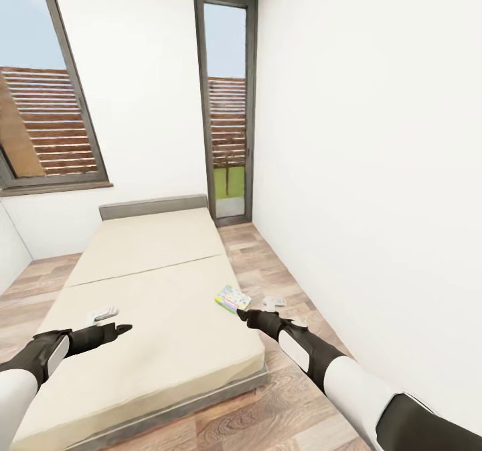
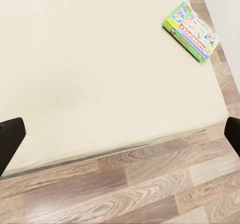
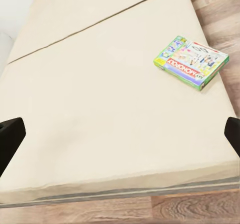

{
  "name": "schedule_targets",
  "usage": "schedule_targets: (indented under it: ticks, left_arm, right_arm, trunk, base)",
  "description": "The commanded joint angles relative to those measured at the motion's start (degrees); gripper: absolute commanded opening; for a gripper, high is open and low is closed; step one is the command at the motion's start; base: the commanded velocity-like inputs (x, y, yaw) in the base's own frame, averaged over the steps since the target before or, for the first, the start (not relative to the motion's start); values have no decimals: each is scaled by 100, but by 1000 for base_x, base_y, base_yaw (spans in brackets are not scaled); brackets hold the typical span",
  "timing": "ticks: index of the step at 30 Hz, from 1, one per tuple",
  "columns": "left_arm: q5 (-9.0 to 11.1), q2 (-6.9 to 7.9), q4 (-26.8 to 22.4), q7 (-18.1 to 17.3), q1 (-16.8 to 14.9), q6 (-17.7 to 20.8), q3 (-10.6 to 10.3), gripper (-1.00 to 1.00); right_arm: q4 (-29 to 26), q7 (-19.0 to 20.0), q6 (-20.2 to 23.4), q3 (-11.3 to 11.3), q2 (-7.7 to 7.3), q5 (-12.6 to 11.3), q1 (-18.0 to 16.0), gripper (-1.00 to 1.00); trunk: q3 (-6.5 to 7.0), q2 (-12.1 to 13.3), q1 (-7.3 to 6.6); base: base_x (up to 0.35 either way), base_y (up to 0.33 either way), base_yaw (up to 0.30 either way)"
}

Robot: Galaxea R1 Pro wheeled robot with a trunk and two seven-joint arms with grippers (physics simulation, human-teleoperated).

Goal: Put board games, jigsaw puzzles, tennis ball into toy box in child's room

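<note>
Lying flat at the bed's point(image 1: 154, 290) right edge, 1 green-edged board game point(image 1: 233, 299) sits just ahead of the right gripper point(image 1: 242, 316), nearer it than the left gripper point(image 1: 124, 329), both seemingly spread, its long axis apparently slanting across that edge.

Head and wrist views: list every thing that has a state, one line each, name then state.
board game: flat on the bed near its edge, lid shut, not held.
bed: bare mattress, no covers.
left gripper: open, empty, over the bed.
right gripper: open, empty, close to the board game.
glass door: shut.
</note>
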Motion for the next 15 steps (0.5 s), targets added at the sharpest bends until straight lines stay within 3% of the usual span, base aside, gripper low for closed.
schedule_targets:
  ticks: [1, 15]
  left_arm:
    - [-23, -3, -7, -30, -6, 50, 49, 100]
    - [-23, -2, -5, -31, -6, 50, 50, 100]
  right_arm:
    - [1, 4, 19, 23, 2, -43, -7, 100]
    - [1, 25, 15, 17, -4, -54, -7, 100]
  trunk:
    - [-13, -13, 5]
    - [-13, -13, 5]
  base:
    - [43, -50, 12]
    - [9, -10, 2]
